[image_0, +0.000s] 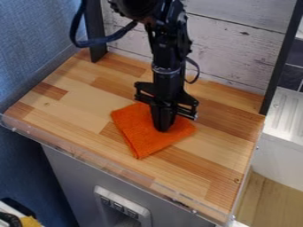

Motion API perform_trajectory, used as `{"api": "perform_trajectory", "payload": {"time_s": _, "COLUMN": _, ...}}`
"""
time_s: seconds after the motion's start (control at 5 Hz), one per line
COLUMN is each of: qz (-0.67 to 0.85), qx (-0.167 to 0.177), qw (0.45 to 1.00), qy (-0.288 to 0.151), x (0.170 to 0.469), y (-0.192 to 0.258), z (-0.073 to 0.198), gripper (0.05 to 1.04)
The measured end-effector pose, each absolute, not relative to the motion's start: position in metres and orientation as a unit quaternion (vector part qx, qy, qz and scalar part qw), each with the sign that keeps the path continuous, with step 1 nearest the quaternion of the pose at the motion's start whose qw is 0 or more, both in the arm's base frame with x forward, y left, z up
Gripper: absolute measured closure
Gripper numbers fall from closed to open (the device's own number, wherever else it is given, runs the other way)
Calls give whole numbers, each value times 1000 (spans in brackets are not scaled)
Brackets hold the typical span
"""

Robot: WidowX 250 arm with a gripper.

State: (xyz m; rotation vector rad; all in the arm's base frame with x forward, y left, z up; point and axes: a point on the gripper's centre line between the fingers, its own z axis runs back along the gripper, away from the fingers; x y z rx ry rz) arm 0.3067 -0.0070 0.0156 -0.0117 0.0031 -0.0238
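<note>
Clear rim (118, 173) nearest; farther in, orange cloth (142, 142) directly beneath black gripper (163, 127), fingers narrow, any hold unclear.

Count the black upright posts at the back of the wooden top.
2. The left post stands at the back left corner of the wooden top, the right post at its back right. The arm could hide another.

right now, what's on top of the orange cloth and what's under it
The gripper points down onto the orange cloth, covering a patch of it. The wooden tabletop shows around it; directly underneath, the cloth hides everything.
</note>
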Motion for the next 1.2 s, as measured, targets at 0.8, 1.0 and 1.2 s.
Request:
{"api": "perform_trajectory", "payload": {"time_s": 0.8, "qz": -4, "qx": 6, "qw": 1000, "qy": 3, "x": 289, "y": -25, "z": 49, "gripper": 315}}
{"api": "perform_trajectory", "payload": {"time_s": 1.0, "qz": -3, "qx": 10, "qw": 1000, "qy": -4, "x": 278, "y": -36, "z": 62, "gripper": 88}}
{"api": "perform_trajectory", "payload": {"time_s": 1.2, "qz": -3, "qx": 10, "qw": 1000, "qy": -11, "x": 265, "y": -45, "z": 79, "gripper": 82}}
